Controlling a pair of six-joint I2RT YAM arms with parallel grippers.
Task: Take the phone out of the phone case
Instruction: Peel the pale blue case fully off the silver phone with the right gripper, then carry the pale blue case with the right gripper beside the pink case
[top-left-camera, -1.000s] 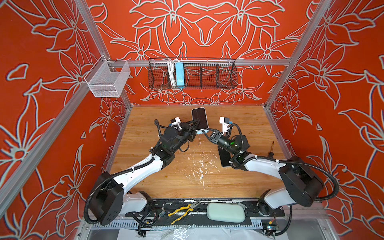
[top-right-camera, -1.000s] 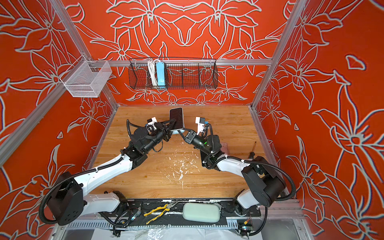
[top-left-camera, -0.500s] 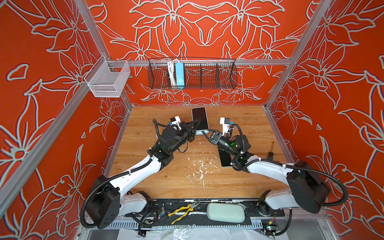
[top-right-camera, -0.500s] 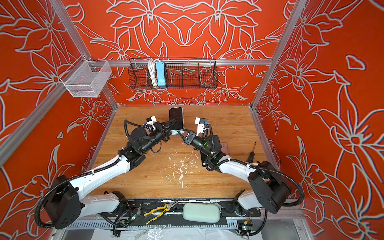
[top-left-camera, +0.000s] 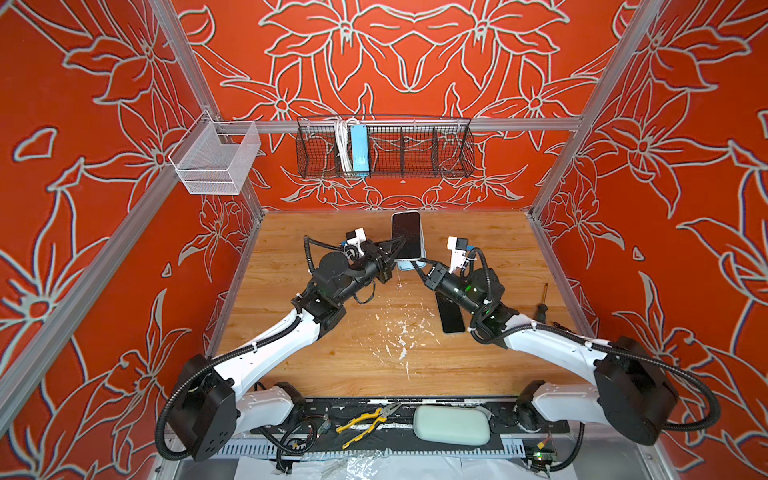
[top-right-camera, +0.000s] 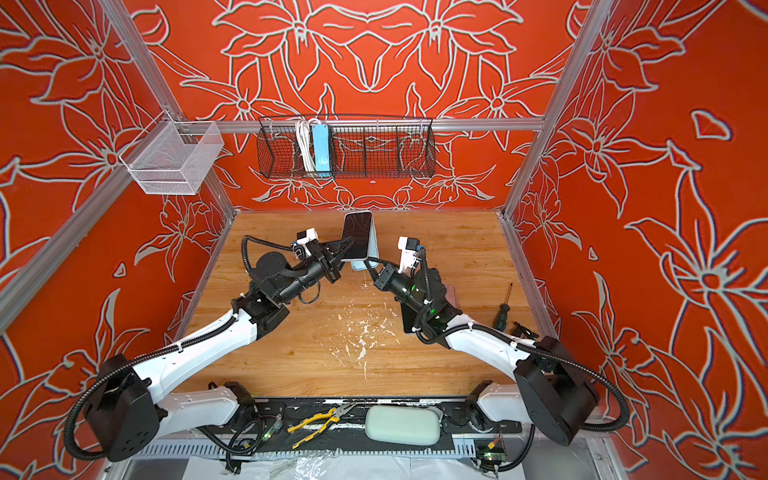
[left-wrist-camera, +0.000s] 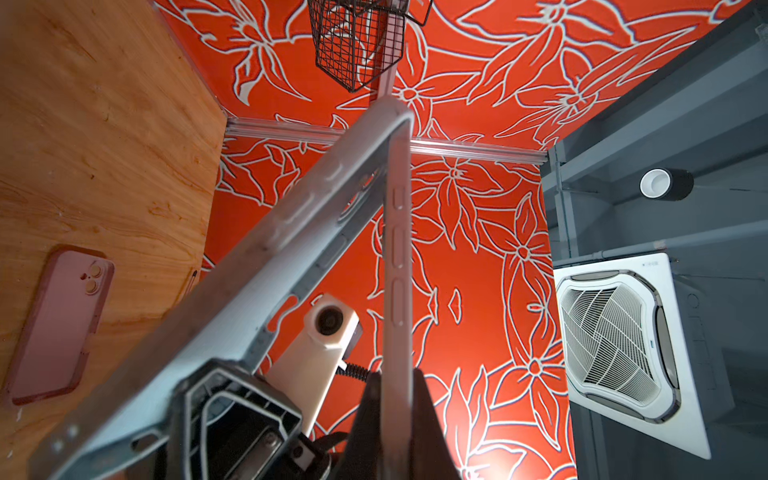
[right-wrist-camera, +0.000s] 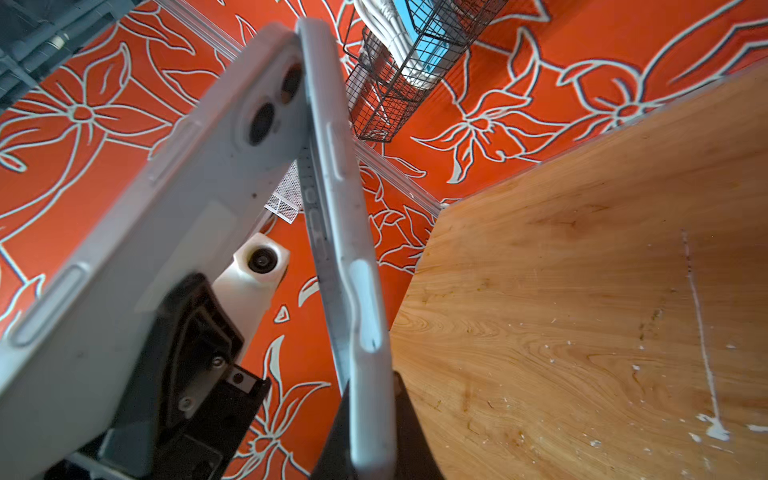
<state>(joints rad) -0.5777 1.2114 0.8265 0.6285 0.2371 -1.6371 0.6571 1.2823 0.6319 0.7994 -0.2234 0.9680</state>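
My left gripper (left-wrist-camera: 395, 386) is closed hard on the near end of the phone (left-wrist-camera: 398, 249), with one finger on each flat face. From my wrist I see the phone edge-on, and its side buttons run away from me. My right gripper (right-wrist-camera: 372, 395) is closed in the same way on the near end of the phone case (right-wrist-camera: 345, 249), pinching its light blue wall. Neither one touches anything else.

Phone and case stand as a narrow V. Near my fingers they are apart, with an open gap between them. At the far end, where the camera lenses are, they meet. I judge that this corner of the phone is not yet out of the case rim.

The long axis of both runs from my fingers upward and toward the back wall (top-left-camera: 415, 195). In a top view the dark screen of the phone (top-left-camera: 406, 235) faces the camera with the case (top-left-camera: 404, 266) just behind it, both lifted above the far middle of the table (top-left-camera: 332, 365). The phone is the upper leg of the V and the case the lower.

I think the coming move is to draw the phone back along this axis, out of the far rim, while my right side holds the case steady.
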